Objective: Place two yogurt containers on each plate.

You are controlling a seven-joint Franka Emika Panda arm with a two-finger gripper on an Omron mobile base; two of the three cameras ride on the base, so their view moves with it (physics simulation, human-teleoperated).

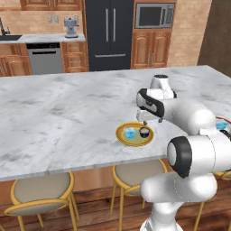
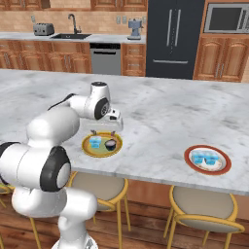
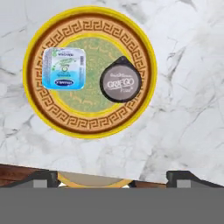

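Big white marble island [image 1: 67, 113] in a wood-cabinet kitchen, stools tucked under the near edge. My two-finger pincer [image 2: 104, 132] hangs over the near rim with its jaws spread wide and nothing between them.

Straight below in the hand view is the round golden-yellow-rimmed plate with the pale green centre [image 3: 89, 127]. On it sit a boxy pale-blue-and-white yogurt tub [image 3: 64, 68] at about 9 o'clock and a dark round yogurt cup with a greyish lid [image 3: 120, 79] at 3, close together but apart.

Farther along the island sits the red-orange-rimmed plate with a white centre [image 2: 190, 160], carrying a pair of pale-blue tubs [image 2: 204, 159].

Looks like both plates have their two, so my guess is the smart move is a straight lift up, no sideways swing that could clip the cup.

The right base view shows both plates at once, while the hand view lets me read the lids and check neither tub hangs over the rim.
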